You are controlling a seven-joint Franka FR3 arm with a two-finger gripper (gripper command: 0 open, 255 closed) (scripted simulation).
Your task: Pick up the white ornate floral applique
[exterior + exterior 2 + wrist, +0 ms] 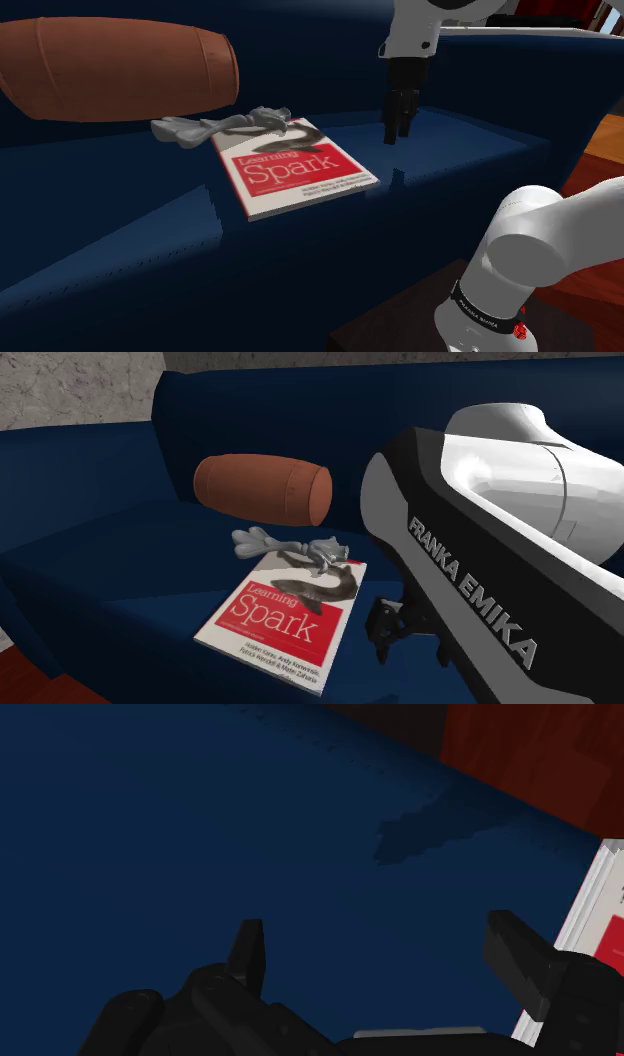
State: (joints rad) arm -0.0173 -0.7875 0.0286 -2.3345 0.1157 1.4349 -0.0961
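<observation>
Approach stage: gripper (396, 130) hangs above the sofa seat (465, 150) beside the book (296, 170), jaws spread wide, empty. Pale grey applique (222, 127) lies near the seat's back edge, overlapping the book's far corner. Next: likely travel over the book, then descent.

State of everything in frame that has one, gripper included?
gripper: open, empty, above the sofa seat, beside the book.
grey-white applique: lying loose, not held, one end over the book's far edge, the rest on the seat.
book: closed, cover up, flat on the seat.
brown cushion: lying on its side behind the applique.
</observation>
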